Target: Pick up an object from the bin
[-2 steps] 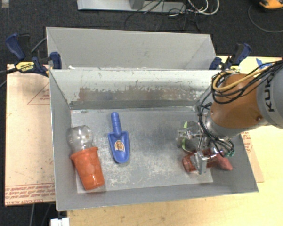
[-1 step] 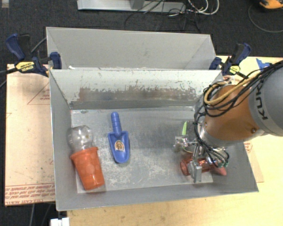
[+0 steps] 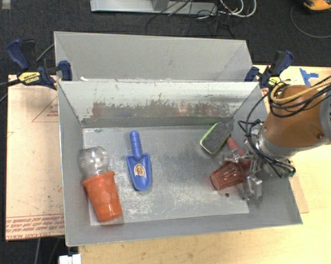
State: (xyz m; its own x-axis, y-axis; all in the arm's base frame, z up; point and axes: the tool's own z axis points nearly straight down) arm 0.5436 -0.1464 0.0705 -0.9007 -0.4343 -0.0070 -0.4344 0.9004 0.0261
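Leftmost: orange cup with clear domed lid [image 3: 102, 194]; blue toy trowel [image 3: 137, 166]; green sponge [image 3: 212, 138]; red translucent cup [image 3: 226, 176], near-right, against gripper [image 3: 252, 188], whose spread cannot be told. Risk: off-centre contact shoving the red cup aside.

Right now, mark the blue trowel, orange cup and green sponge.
blue trowel [image 3: 139, 170]: camera view, on the blade.
orange cup [image 3: 103, 198]: camera view, on the orange body.
green sponge [image 3: 213, 139]: camera view, on its dark face.
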